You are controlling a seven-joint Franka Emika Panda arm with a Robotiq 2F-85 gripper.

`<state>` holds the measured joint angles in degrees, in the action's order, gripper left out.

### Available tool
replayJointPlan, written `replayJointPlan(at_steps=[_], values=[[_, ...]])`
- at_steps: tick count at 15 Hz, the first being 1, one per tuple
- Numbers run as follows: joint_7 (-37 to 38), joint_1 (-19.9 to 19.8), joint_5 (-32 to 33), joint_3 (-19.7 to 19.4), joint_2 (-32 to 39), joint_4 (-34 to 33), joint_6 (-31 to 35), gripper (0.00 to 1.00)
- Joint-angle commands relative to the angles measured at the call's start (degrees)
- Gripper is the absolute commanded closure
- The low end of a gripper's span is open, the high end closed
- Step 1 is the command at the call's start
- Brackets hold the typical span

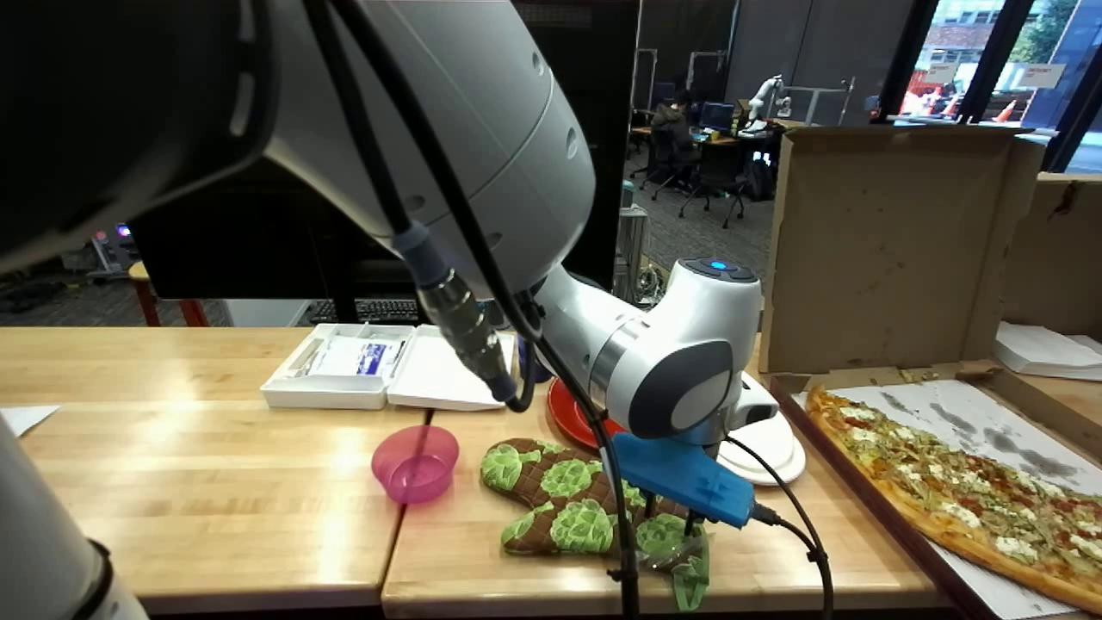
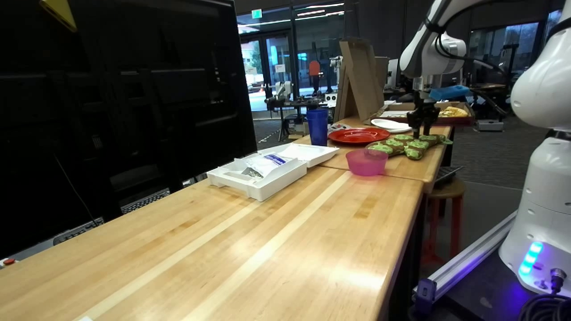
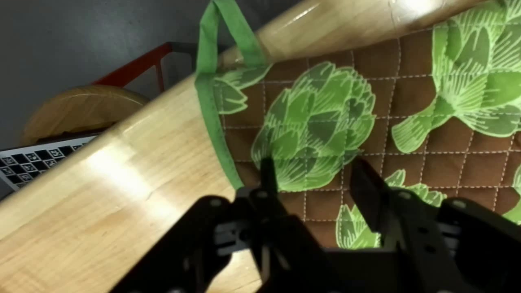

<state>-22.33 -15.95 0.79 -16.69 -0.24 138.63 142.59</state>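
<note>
Wrist view, left side: a round stool (image 3: 81,106) is seen at the left edge, with a checkered board (image 3: 36,158) below it in the frame, both beyond the rim of the wooden table (image 3: 97,199).
Green loop: a hanging loop (image 3: 207,51) is shown at the upper middle, its bend stretched past the table's rim.
Oven mitt: the brown quilted mitt (image 3: 317,122) is spread flat from the middle to the right edge, cuff end to the left; in both exterior views it is found under the gripper, at lower middle (image 1: 581,525) and right of centre (image 2: 415,145).
Fingers over the cuff: the gripper (image 3: 313,165) is seen with its black fingers (image 3: 268,175) apart, one to each side of a printed artichoke, and nothing is clamped; whether the cloth is touched cannot be told.
Pinch on quilted cloth: a sound hold is judged likeliest if the tips are lowered straight until the cloth is lightly pressed, then closed slowly so that a thick ridge is gathered; hard pressing on the wood is best avoided, since flat cloth could be skimmed over.
White box: in an exterior view, an open box (image 1: 331,392) is set left of the middle.
Pink bowl: the bowl (image 1: 415,469) is placed just left of the mitt.
Red plate: this plate (image 1: 566,413) is partly hidden by the arm.
Pizza: at the right, a pizza (image 1: 956,508) is shown in its opened carton (image 1: 895,250).
</note>
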Motion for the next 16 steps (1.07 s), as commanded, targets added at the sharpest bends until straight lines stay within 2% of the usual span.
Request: replayJointPlan(at_steps=[1, 4, 5, 6, 8, 16], values=[[-2.54, -0.55, -1.31, -0.27, 0.02, -1.05, -1.74, 0.79], [-2.71, -0.93, -0.60, -0.46, -0.12, -0.96, -1.23, 1.00], [-2.54, -1.06, -0.27, -0.54, -0.35, -0.81, -1.02, 0.72], [-2.92, -1.19, -0.37, -0.60, -0.72, -0.56, -0.78, 0.64], [-3.21, -1.44, 0.02, -0.73, -1.39, -0.14, -0.43, 0.60], [-4.72, -2.37, -0.24, -1.38, -1.33, -0.85, -0.06, 0.08]])
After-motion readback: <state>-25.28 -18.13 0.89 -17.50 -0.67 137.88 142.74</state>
